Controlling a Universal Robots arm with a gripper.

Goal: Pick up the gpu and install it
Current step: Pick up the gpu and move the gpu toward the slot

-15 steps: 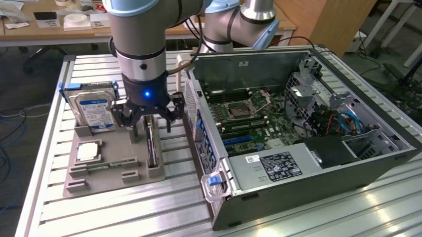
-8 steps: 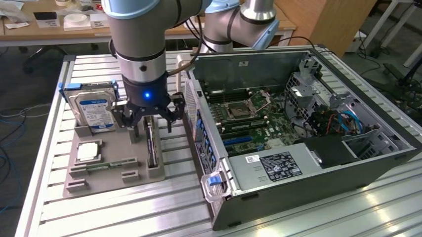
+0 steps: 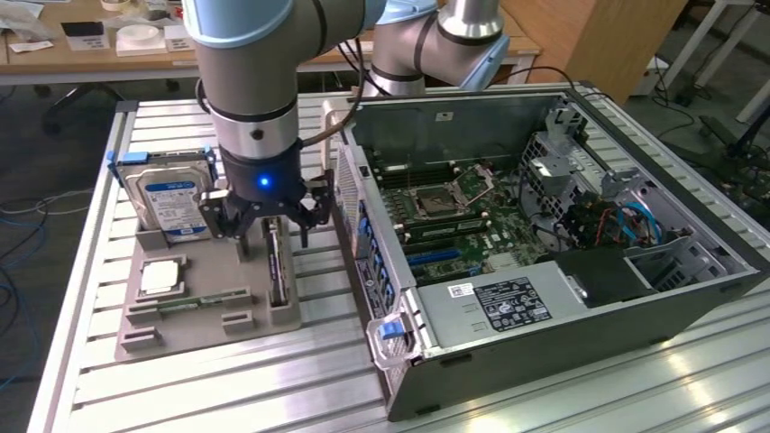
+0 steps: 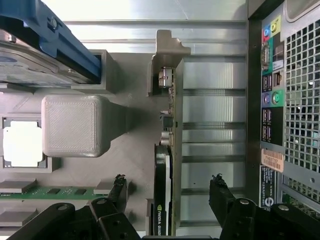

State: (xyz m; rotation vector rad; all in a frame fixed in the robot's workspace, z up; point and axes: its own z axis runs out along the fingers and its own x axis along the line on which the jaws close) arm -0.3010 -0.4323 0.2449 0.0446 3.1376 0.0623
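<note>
Gripper (image 4: 167, 181) low over a grey printed holder (image 3: 223, 271), jaws wide apart, clamped on nothing. Two fingertips (image 4: 118, 187) straddling the gpu (image 4: 161, 175), one to each side, clear of both faces. One gpu, stood on edge in a narrow slot of the holder, lower left of the exterior view; likely parked upright to offer both flat faces for pinching. Not lifted, not installed.

Further out on the same holder: one hard drive (image 3: 171, 194) in a blue caddy, upright in its pocket; one processor (image 3: 162, 275) flat in a square recess; one RAM stick (image 3: 193, 302) in a shallow groove. Each seat seemingly shaped to fix its part in a known pose.

Just beside the holder, toward the exterior view's right: one desktop tower (image 3: 673, 298) on its side, panel off, motherboard (image 3: 463, 212) facing up, presumably for reaching the slots from above. One power supply (image 3: 506, 302) at its near corner. Everything on one slotted aluminium table (image 3: 241, 388).

Farthest, upper left of the frame: one wooden bench (image 3: 60, 61) with small boxes.
</note>
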